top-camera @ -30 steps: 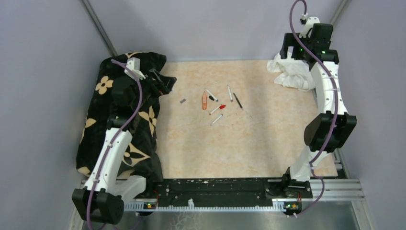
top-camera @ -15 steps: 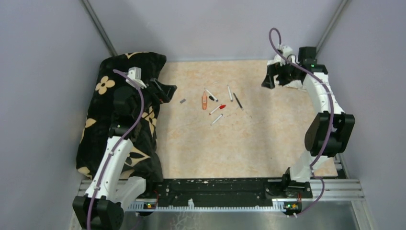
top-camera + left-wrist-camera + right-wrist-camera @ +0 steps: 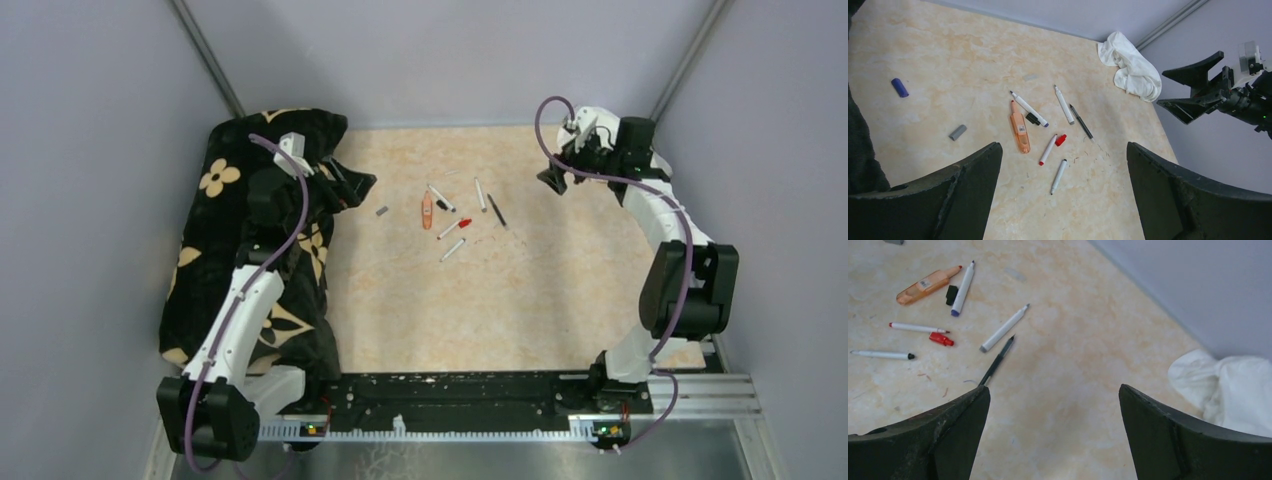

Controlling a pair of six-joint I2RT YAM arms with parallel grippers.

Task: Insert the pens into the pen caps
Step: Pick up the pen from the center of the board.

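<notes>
Several thin white pens lie loose at mid-table (image 3: 452, 218), with an orange highlighter (image 3: 427, 212) beside them. In the left wrist view I see the highlighter (image 3: 1019, 132), a red-tipped pen (image 3: 1048, 149), a black-tipped pen (image 3: 1058, 176), a thin black pen (image 3: 1081, 121), a red cap (image 3: 1061, 140), a black cap (image 3: 1032, 118), a grey cap (image 3: 957, 132) and a blue cap (image 3: 899, 87). My left gripper (image 3: 355, 185) (image 3: 1063, 147) is open and empty, left of the pens. My right gripper (image 3: 553, 178) (image 3: 1054, 389) is open and empty, right of them.
A black flower-print cloth (image 3: 250, 250) covers the table's left side under the left arm. A crumpled white cloth (image 3: 1130, 70) lies at the back right corner, also in the right wrist view (image 3: 1233, 385). Grey walls stand close on three sides.
My right arm has swung down from the back right corner and leftward toward the pens. My left gripper has shifted slightly right. The pens and caps have not moved.
</notes>
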